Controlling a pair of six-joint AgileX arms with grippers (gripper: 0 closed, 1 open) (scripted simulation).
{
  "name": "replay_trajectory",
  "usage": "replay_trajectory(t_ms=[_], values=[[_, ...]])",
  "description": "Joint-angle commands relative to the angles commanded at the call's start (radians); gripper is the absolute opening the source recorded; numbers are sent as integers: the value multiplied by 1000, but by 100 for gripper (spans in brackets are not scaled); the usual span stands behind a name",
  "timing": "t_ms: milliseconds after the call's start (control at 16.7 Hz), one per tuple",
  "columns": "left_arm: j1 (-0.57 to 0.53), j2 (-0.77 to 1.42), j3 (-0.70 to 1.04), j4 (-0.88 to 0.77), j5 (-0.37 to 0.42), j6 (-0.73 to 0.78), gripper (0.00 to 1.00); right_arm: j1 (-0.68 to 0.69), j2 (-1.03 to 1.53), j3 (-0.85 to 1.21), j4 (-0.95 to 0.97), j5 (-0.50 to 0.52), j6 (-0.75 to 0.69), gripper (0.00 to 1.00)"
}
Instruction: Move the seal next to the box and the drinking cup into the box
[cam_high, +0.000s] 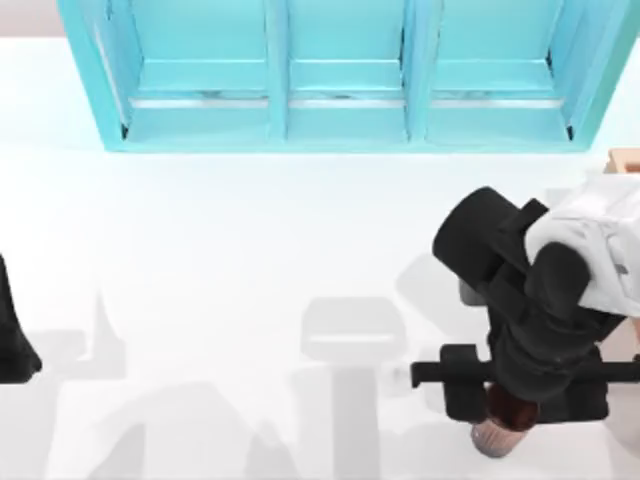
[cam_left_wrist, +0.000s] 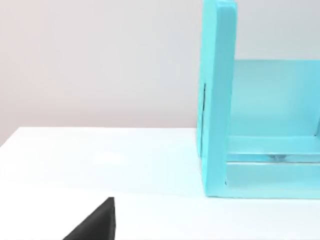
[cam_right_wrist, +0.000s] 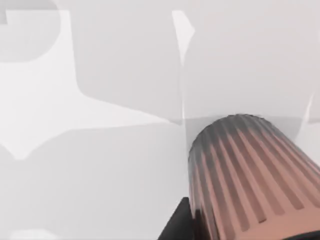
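You see the drinking cup (cam_right_wrist: 250, 175) with a ribbed matt wall, the shelf unit (cam_high: 345, 75) smooth and painted-looking, the table (cam_high: 220, 250) plain white.

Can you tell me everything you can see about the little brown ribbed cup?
The small round pinkish-brown ribbed drinking cup has straight grooves running down its outer wall, darker toward one end, and looks like matte plastic or clay. In the top view it sits near the table's front right, peeking out from under the black right gripper, with a dark reddish-brown inside. The gripper's black parts lie close against it, and the jaws clamp it.
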Motion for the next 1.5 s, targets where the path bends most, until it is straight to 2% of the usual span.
replay_trajectory(t_ms=[240,660,1140,1320,1500], values=[[0,0,0,0,0,0,100,-58,-49,23,-75,0,-66,0],[0,0,0,0,0,0,100,-316,-278,114,-400,-1,-321,0],[0,0,0,0,0,0,100,-374,-295,130,-429,2,-380,0],[0,0,0,0,0,0,100,-497,-285,147,-432,7,-504,0],[0,0,0,0,0,0,100,-700,-275,146,-420,12,-709,0]])
